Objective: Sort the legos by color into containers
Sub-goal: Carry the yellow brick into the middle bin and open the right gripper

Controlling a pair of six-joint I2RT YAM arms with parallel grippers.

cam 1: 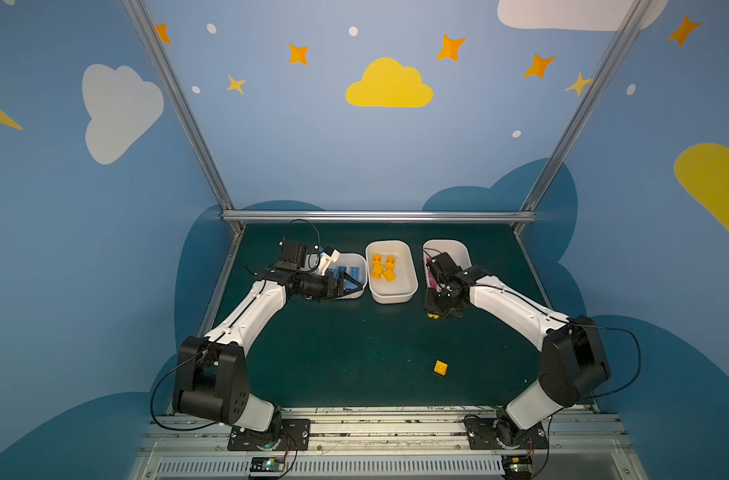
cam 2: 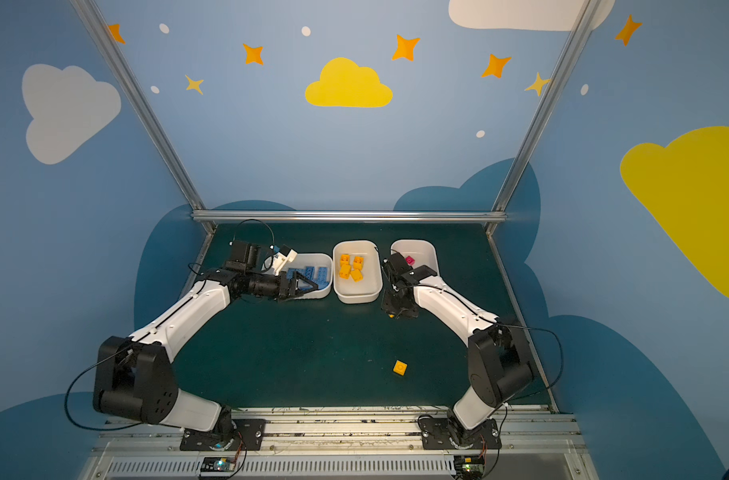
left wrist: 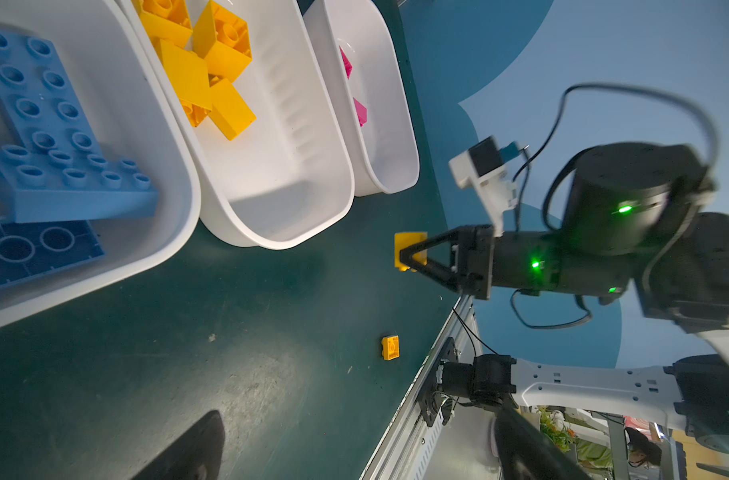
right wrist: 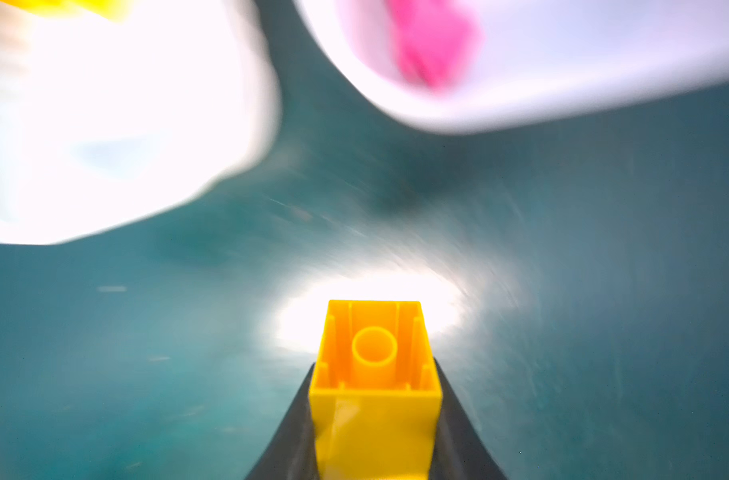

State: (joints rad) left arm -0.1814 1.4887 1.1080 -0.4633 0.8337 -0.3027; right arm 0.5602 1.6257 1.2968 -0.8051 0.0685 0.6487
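The right gripper stands clamped on a chunky yellow brick just right of centre in both top views. It is low over the green mat, in front of the gap between the middle tray and the right-hand tray. The right wrist view shows the brick's hollow underside squeezed between two dark fingers. Whether the brick touches the mat cannot be told.

Left of centre, the left gripper hangs over the near end of the left-hand tray, jaws spread wide and empty, above the blue bricks lying inside. Several yellow bricks lie in the middle tray and pink bricks in the right-hand one. A second yellow brick lies alone on the mat, lower right of centre, well apart from the trays.
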